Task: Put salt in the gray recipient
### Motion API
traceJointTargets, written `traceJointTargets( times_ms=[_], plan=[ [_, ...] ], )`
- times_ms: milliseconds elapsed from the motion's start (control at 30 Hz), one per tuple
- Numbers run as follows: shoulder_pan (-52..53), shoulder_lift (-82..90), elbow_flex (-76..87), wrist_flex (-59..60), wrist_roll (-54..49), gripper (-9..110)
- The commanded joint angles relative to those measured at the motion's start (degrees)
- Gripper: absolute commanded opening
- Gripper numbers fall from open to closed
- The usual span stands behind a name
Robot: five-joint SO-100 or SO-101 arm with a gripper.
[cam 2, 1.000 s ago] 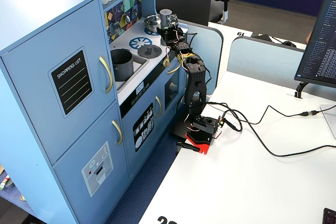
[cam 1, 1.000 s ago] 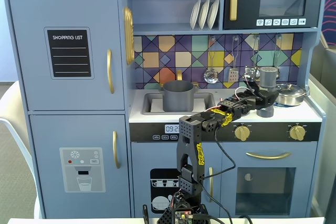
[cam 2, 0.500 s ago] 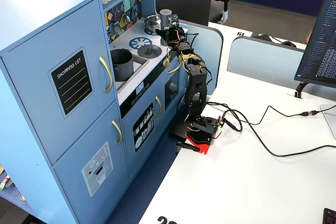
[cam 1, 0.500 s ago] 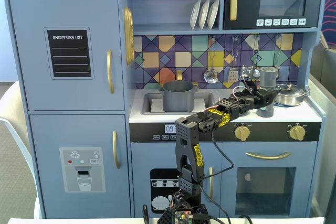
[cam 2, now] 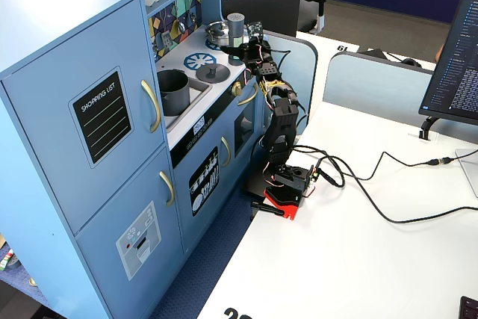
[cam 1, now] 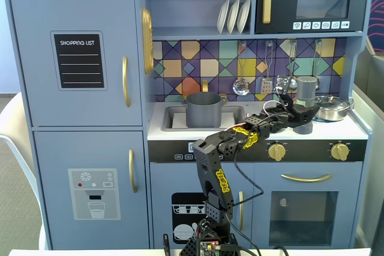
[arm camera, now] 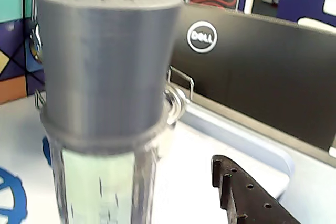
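The salt shaker point(cam 1: 306, 87), clear glass with a grey perforated cap, stands upright on the stove top at the right of the toy kitchen. It fills the left of the wrist view point(arm camera: 105, 77) and also shows in a fixed view point(cam 2: 236, 26). My gripper point(cam 1: 298, 112) is at the shaker's lower body with its jaws apart. One black finger point(arm camera: 239, 195) stands clear to the shaker's right; the other finger is hidden. The grey pot point(cam 1: 204, 109) sits in the sink to the left, also seen from the side point(cam 2: 173, 87).
A silver pan point(cam 1: 332, 107) stands right of the shaker. A grey lid point(cam 2: 212, 72) lies on the near burner. Utensils point(cam 1: 241, 85) hang on the tiled back wall. A Dell monitor point(arm camera: 252, 77) stands behind the kitchen's side wall.
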Motion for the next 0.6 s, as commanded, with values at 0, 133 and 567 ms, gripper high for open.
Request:
traceJointTargets(
  times_ms=[0, 133, 567],
  plan=[
    [0.9, 12.9, 1.6, 7.9, 1.2, 71],
    [-2.5, 28.4, 1.4, 38.0, 3.1, 61],
    [-41.3, 56.6, 20.3, 86.5, -3.4, 0]
  ],
)
